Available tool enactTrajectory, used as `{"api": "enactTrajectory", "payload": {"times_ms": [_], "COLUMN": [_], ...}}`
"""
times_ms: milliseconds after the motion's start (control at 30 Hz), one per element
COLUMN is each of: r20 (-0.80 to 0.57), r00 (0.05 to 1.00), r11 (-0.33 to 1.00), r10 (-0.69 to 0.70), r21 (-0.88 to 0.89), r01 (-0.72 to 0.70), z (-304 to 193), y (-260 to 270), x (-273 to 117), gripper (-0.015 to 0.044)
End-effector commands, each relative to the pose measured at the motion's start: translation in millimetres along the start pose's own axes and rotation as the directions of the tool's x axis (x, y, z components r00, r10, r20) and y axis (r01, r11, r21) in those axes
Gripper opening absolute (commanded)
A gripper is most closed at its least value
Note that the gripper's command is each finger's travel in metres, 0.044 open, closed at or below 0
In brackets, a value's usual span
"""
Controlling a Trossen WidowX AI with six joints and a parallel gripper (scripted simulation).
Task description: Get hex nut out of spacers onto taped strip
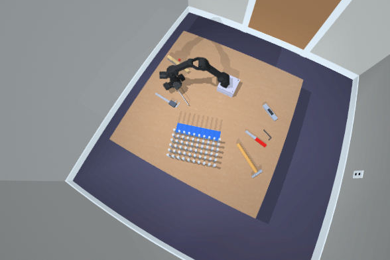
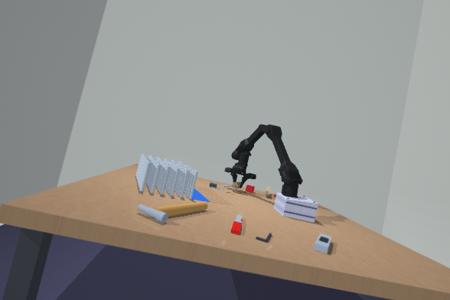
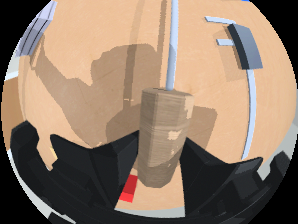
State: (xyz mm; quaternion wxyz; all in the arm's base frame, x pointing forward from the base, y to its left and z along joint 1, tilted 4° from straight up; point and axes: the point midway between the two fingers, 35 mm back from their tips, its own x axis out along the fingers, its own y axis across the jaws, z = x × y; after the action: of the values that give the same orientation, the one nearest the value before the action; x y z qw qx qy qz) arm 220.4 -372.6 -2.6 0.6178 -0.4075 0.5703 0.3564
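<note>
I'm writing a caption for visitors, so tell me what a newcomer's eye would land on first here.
Probably the black arm, arching from its pale base block, its gripper shut on a wooden handle. Next, the rows of pale standing spacers, with the bright blue strip along their arm-facing edge. Then the orange-handled hammer, lying beside the spacers.
</note>
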Motion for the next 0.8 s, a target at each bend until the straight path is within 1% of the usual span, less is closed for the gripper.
{"api": "enactTrajectory", "payload": {"times_ms": [0, 233, 400, 767], "r20": [0.001, 0.002, 0.0, 0.002], "r00": [1.0, 1.0, 1.0, 1.0], "r11": [1.0, 1.0, 1.0, 1.0], "r10": [0.003, 0.002, 0.0, -0.001], "r21": [0.003, 0.002, -0.002, -0.001], "r01": [-0.003, -0.002, 0.0, 0.001], "z": [0.6, 1.0, 1.1, 0.9], "y": [1.0, 1.5, 1.5, 1.0], "x": [8.8, 20.0, 21.1, 17.3], "gripper": [0.0, 0.0, 0.0, 0.0289]}}
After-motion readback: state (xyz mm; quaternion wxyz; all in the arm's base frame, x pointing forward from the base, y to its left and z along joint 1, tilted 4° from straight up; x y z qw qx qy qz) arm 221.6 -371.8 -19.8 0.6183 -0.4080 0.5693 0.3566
